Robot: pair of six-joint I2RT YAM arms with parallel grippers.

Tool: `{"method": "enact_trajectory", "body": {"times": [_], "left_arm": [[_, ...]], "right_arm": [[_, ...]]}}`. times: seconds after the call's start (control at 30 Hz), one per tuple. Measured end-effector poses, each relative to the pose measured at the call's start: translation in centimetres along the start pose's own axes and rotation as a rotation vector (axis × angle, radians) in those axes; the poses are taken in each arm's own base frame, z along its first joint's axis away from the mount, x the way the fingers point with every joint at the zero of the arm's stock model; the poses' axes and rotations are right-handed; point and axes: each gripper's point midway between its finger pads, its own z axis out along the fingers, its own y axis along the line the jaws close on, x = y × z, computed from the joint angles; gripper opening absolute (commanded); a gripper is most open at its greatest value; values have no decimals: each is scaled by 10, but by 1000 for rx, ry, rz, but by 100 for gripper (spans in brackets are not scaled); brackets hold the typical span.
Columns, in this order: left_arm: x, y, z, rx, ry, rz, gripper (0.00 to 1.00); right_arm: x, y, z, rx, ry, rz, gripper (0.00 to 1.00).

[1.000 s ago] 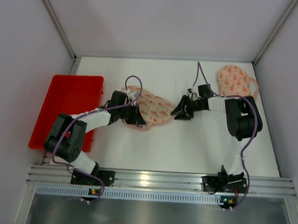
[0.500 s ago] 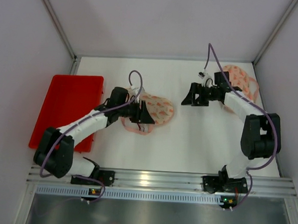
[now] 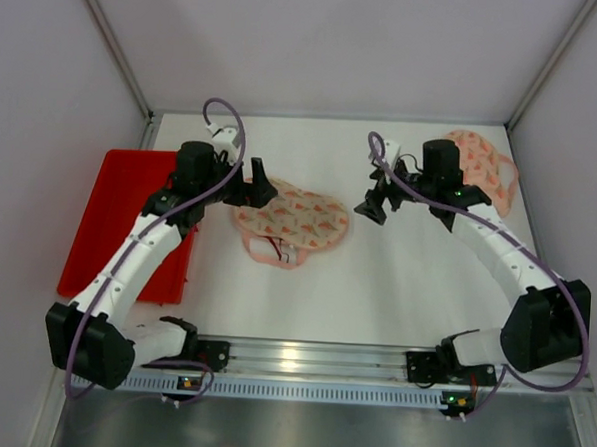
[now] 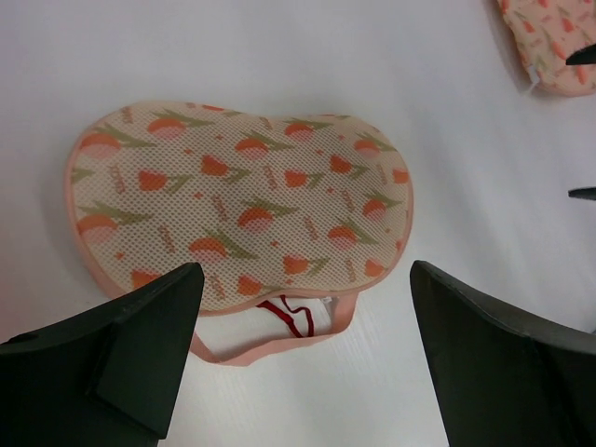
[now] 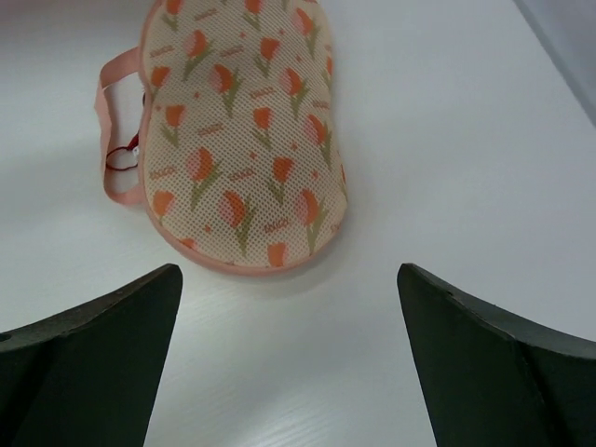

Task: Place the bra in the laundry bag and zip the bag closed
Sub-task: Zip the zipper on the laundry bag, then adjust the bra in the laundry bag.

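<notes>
The laundry bag, a pink mesh pouch with orange tulips, lies flat mid-table. Its near edge gapes, and the pink rim band hangs loose. White fabric with red trim, the bra, shows inside that gap. My left gripper hovers open at the bag's left end; in the left wrist view the gripper holds nothing and the bag lies beyond the fingertips. My right gripper hangs open just right of the bag, and its wrist view shows the gripper empty, short of the bag.
A second tulip-patterned mesh pouch lies at the back right corner, behind the right arm. A red tray sits at the left edge under the left arm. Walls close in the back and both sides.
Both grippers have gone to wide open, the left from shut and the right from about half open. The left has drawn back from the bag's near edge to its left end. The right has moved off the bag's right rim.
</notes>
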Motion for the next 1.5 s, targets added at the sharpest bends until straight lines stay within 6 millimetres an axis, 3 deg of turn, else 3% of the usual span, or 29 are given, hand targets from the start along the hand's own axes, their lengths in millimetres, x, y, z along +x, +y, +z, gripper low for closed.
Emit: {"method": "enact_trajectory", "body": {"times": [0.13, 0.23, 0.37, 0.4, 0.6, 0.77, 0.9, 1.03, 1.23, 1.5], "left_arm": [[-14, 17, 2, -80, -7, 8, 95], [-11, 43, 1, -139, 14, -70, 94], [-5, 77, -3, -195, 45, -164, 94], [-3, 80, -5, -200, 51, -175, 94], [0, 74, -6, -164, 69, -185, 94], [0, 76, -6, -171, 69, -185, 95], [5, 77, -7, -178, 75, -186, 96], [7, 78, -7, -179, 84, -173, 97], [10, 79, -8, -179, 96, -151, 97], [12, 78, -11, -177, 103, -135, 97]], "right_arm": [[-10, 11, 22, -96, -3, -203, 99], [0, 40, 52, -165, 12, -362, 93], [36, 97, 81, -285, 63, -475, 62], [45, 108, 87, -298, 76, -496, 60], [77, 137, 109, -264, 103, -594, 35], [66, 134, 126, -186, 70, -655, 34], [62, 148, 141, -178, 45, -697, 38], [81, 155, 155, -186, 86, -721, 38], [104, 139, 168, -116, 158, -736, 38], [75, 125, 164, -14, 89, -767, 52]]}}
